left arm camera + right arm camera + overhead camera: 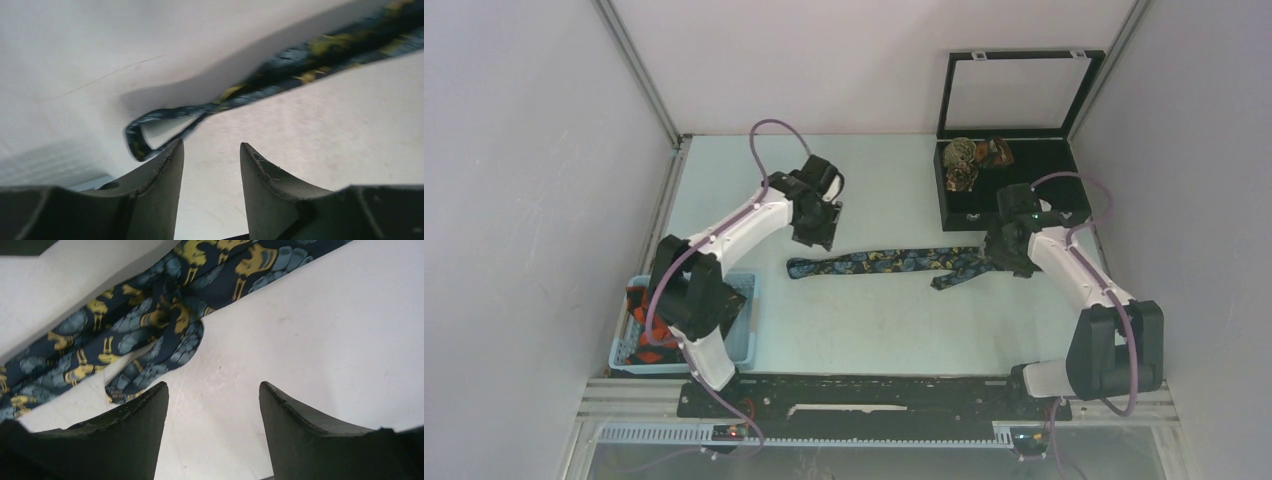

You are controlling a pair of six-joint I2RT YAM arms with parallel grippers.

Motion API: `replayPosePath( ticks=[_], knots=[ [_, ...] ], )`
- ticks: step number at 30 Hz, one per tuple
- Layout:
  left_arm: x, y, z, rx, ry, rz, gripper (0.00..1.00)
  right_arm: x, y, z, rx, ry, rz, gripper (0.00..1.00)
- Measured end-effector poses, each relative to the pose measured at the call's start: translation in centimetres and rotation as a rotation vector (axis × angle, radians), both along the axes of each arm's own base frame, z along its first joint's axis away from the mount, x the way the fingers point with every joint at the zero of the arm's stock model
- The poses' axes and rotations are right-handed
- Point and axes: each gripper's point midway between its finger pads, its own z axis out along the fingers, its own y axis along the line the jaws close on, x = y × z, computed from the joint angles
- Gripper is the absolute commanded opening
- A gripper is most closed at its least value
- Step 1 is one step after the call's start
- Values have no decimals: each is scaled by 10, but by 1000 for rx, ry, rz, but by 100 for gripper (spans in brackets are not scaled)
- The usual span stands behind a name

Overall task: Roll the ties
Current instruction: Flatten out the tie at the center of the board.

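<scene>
A dark navy tie (884,260) with yellow and blue figures lies flat across the middle of the table, running left to right. Its right part is bunched and folded (165,320). My left gripper (816,243) hovers just behind the tie's left end. In the left wrist view it (211,145) is open and empty, with the tie's curled end (132,137) just beyond the left fingertip. My right gripper (1002,262) sits at the tie's right end. In the right wrist view it (212,385) is open over bare table, with the folded fabric to the left of its left finger.
A black case (1044,160) with its lid (1019,90) raised stands at the back right and holds rolled ties (964,162). A blue basket (746,335) at the near left, partly under the left arm, holds orange-red and black ties (639,330). Grey walls close in both sides.
</scene>
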Motion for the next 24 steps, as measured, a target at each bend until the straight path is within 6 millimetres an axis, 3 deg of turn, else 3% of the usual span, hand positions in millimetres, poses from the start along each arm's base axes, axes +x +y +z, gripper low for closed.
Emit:
replayPosePath(
  ticks=[4, 8, 13, 17, 24],
  knots=[
    [-14, -47, 21, -55, -50, -157, 47, -7, 19, 6, 0, -4, 73, 69],
    [-20, -75, 10, -73, -18, -227, 46, -17, 30, 8, -1, -6, 119, 69],
    [-14, -66, -27, -45, 74, -200, 44, -27, 37, 6, 0, 8, 150, 68],
    [-2, -45, -49, -39, 136, -148, 43, -32, 39, 7, 5, 10, 158, 68],
    [15, -20, -60, -84, 176, -72, 43, -31, 42, 9, 22, 1, 165, 68]
  ],
)
